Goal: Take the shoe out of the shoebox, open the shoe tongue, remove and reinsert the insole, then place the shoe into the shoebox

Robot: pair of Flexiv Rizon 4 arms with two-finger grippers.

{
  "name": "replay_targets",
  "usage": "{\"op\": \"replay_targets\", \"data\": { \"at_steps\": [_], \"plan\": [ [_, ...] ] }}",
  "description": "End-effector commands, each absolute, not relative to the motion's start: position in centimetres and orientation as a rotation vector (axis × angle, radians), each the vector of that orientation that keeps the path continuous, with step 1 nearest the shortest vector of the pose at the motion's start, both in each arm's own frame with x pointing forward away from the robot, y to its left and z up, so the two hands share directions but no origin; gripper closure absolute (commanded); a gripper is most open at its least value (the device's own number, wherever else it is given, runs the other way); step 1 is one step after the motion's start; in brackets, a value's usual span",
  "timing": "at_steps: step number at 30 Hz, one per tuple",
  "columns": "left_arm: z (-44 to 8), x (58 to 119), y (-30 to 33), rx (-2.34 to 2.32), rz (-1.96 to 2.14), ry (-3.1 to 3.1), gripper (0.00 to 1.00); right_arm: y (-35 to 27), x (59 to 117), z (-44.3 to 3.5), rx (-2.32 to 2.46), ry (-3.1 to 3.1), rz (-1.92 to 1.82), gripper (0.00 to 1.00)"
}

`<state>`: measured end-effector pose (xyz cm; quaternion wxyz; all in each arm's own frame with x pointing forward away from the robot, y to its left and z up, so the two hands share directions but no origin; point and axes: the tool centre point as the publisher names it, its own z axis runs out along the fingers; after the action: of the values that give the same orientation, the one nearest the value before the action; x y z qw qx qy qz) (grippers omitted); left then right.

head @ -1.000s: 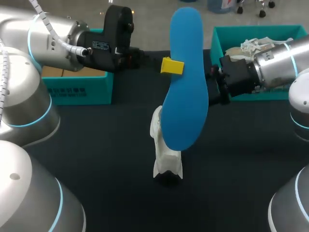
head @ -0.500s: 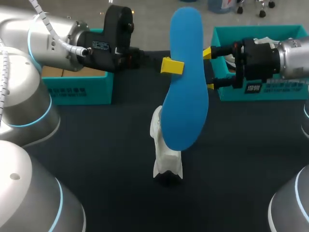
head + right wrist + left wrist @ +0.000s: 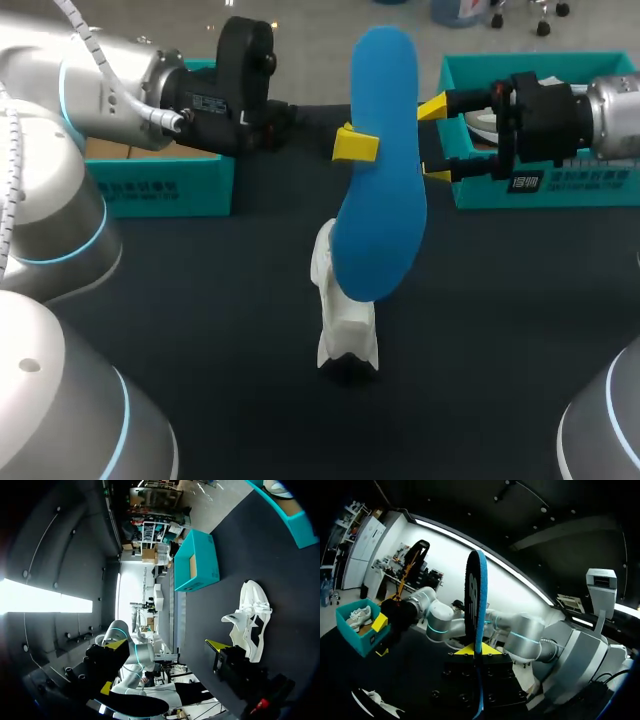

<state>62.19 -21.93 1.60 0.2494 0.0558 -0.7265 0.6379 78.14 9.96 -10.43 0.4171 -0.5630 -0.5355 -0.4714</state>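
Even light on the dark table [image 3: 200, 310], small shadow under the shoe [image 3: 338, 318]; wrist views dim.

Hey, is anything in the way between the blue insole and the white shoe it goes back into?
Nothing visible. The left gripper holds the insole upright above the shoe; the open right gripper stands off to the insole's side, not between them.

1. Insole [image 3: 382, 170]: blue on one side, black with a white logo on the other.
2. Shoe [image 3: 340, 310]: white all over.
3. Shoebox [image 3: 455, 130], upper right: teal with dark print.
4. Second box [image 3: 170, 190], upper left: the same teal, dark print.
5. Table [image 3: 200, 300]: plain black.
6. Left gripper [image 3: 358, 145] and right gripper [image 3: 434, 140]: yellow tips, black bodies.
7. Left arm [image 3: 60, 150] and right arm [image 3: 620, 110]: silver with light-blue rings.
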Motion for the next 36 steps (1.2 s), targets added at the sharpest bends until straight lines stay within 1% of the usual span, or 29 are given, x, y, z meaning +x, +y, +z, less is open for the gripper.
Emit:
{"op": "replay_targets", "data": {
  "at_steps": [1, 10, 22, 24, 25, 27, 28, 30, 36],
  "plan": [
    [-0.2, 63.5, -21.5, -0.074, 1.942, -2.229, 1.0, 10.1, 78.2, -10.5, -1.414, -1.344, -1.182, 0.0],
    [-2.2, 67.4, -20.3, -0.246, 2.069, -2.513, 1.0, 10.1, 78.2, -10.5, -1.414, -1.344, -1.182, 0.0],
    [-2.2, 67.4, -20.3, -0.246, 2.069, -2.513, 1.0, 10.1, 78.2, -10.5, -1.414, -1.344, -1.182, 0.0],
    [-3.8, 68.2, -20.4, -0.616, 2.129, -2.685, 1.0, 10.1, 78.2, -10.5, -1.414, -1.344, -1.182, 0.0],
    [-4.3, 68.5, -20.3, -0.772, 2.196, -2.662, 1.0, 10.1, 78.2, -10.5, -1.414, -1.344, -1.182, 0.0],
    [-5.1, 69.2, -20.0, -0.906, 2.233, -2.633, 1.0, 10.1, 78.2, -10.5, -1.414, -1.344, -1.182, 0.0],
    [-5.5, 69.6, -19.9, -1.11, 2.241, -2.608, 1.0, 10.1, 78.2, -10.5, -1.414, -1.344, -1.182, 0.0],
    [-5.9, 70.2, -19.6, -1.198, 2.294, -2.561, 1.0, 10.1, 78.2, -10.5, -1.414, -1.344, -1.182, 0.0],
    [-6.9, 72.0, -19.1, -1.975, 2.146, -2.425, 1.0, 10.1, 78.2, -10.5, -1.414, -1.344, -1.182, 0.0]
  ]
}}
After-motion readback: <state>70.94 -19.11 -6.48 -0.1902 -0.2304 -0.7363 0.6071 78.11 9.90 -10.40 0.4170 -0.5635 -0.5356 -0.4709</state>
